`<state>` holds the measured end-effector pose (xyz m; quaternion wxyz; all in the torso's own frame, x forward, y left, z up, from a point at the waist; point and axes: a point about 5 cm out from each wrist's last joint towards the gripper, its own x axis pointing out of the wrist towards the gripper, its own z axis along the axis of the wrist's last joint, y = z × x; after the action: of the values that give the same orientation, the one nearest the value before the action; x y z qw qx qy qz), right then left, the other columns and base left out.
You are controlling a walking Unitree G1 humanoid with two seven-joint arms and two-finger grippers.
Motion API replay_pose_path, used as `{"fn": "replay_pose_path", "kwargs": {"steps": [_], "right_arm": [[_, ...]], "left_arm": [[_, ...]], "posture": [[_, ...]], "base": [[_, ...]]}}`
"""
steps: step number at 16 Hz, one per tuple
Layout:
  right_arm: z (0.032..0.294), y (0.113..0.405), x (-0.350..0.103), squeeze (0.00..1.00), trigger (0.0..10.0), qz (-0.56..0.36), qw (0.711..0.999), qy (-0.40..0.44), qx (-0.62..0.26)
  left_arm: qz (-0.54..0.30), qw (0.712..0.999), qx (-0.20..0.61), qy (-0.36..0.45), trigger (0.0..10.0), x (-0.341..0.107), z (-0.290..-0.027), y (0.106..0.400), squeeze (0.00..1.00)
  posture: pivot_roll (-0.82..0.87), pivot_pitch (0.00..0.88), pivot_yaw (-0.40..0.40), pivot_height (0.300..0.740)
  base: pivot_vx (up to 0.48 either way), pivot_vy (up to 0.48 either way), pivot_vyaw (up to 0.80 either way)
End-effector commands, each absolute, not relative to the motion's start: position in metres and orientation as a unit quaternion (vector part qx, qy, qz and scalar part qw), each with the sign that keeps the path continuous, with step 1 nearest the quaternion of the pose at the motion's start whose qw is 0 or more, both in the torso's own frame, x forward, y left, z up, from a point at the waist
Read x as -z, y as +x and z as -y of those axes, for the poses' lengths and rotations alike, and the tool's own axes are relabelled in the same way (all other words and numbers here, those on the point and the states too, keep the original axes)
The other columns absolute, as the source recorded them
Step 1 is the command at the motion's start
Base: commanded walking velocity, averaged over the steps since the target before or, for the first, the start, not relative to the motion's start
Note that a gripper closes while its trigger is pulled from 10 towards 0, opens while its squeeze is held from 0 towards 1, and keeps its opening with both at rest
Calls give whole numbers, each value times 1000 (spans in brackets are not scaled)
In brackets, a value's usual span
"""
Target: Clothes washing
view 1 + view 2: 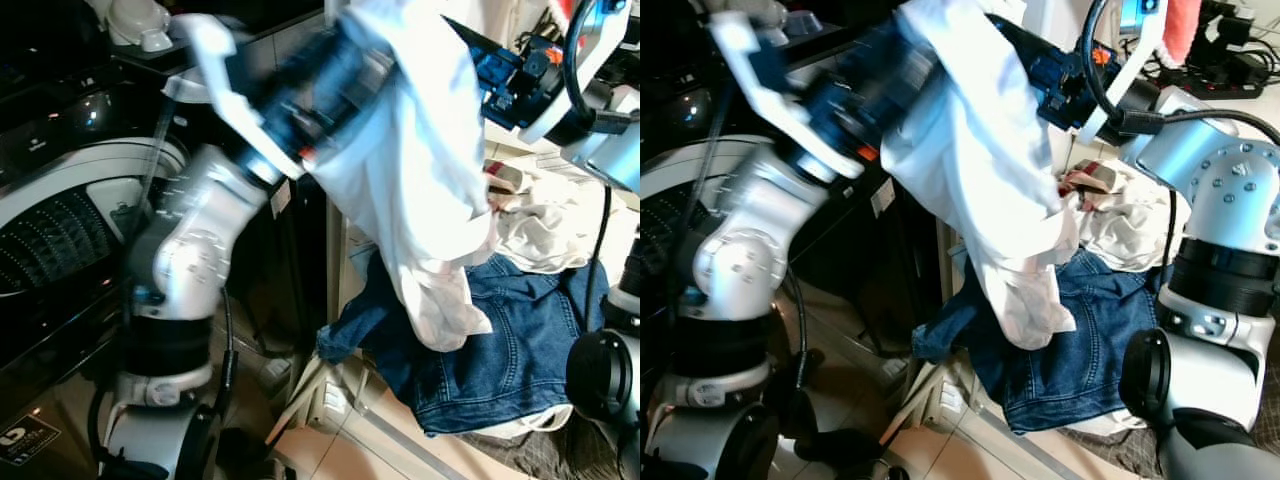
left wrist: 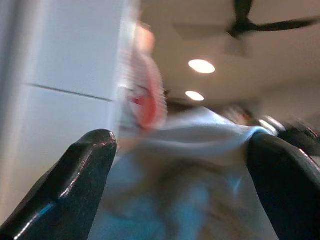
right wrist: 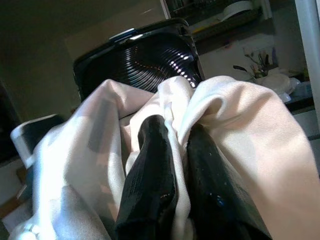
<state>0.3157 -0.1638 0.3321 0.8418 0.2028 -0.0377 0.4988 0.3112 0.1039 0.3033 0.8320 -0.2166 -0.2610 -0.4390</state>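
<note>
You are looking at the loading step: to your left the washing machine (image 1: 60, 220) is sitting with its dark ribbed drum showing, and the white garment (image 1: 420, 190) is hanging in the air between that machine and the laundry pile on your right. Your left gripper (image 2: 180, 190) is raised up by the top of the cloth with its fingers (image 2: 75, 185) spread wide, and fabric is lying between them without being pinched. The arm is blurring, so judge its exact place with care. Your right gripper (image 3: 172, 175) is pinching a fold of the garment, fingers narrow with cloth wedged between them. The garment is hanging lengthwise, its long axis running top to bottom and leaning slightly rightward as it goes down, with the loose end dangling just over the blue denim jeans (image 1: 480, 350) and beside the crumpled white clothes (image 1: 545, 235). The next move probably calls for carrying the bundle leftward over the drum opening, lifting the tail free of the pile, then loosening your right fingers.
</note>
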Motion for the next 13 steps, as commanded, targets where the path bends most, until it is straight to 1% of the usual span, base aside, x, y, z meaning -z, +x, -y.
{"fn": "replay_pose_path", "kwargs": {"steps": [1,2,5,6,7,8,9,10,11,12,13], "right_arm": [[166,312,-333,0,0,39,844,197,-498],[168,311,-332,0,0,36,847,197,-493],[169,310,-331,0,0,32,848,191,-493],[168,309,-329,0,0,27,850,180,-495],[165,308,-327,0,0,23,848,173,-500],[163,307,-327,0,0,23,846,172,-504],[161,305,-328,0,0,25,842,171,-512],[159,303,-328,0,0,26,838,170,-519],[157,301,-328,0,0,27,833,168,-526],[157,300,-329,0,0,29,831,168,-529],[157,299,-329,0,0,30,830,168,-530]], "left_arm": [[276,836,403,-250,10000,-309,-123,317,1000],[287,837,377,-273,10000,-311,-142,321,1000],[301,830,364,-296,10000,-316,-153,321,1000],[303,819,379,-305,10000,-320,-151,320,1000],[288,810,422,-287,10000,-319,-139,315,1000],[273,807,448,-271,10000,-316,-131,312,1000],[239,809,486,-228,10000,-305,-117,308,1000],[212,816,503,-190,10000,-294,-105,306,1000],[192,817,519,-164,10000,-285,-93,303,1000],[182,810,534,-160,10000,-282,-85,301,0],[177,808,539,-159,10000,-281,-82,300,0]], "posture": [[-13,0,70,740],[-13,0,70,740],[-9,0,67,740],[-9,0,67,740],[-9,0,67,740],[-7,0,70,740],[-10,0,73,740],[-10,0,73,740],[-10,0,73,740],[-12,0,76,740],[-13,0,77,740]], "base": [[0,0,0],[0,0,0],[0,0,0],[0,0,0],[0,0,0],[0,0,0],[0,0,0],[0,0,0],[0,0,0],[0,0,0],[0,0,0]]}}
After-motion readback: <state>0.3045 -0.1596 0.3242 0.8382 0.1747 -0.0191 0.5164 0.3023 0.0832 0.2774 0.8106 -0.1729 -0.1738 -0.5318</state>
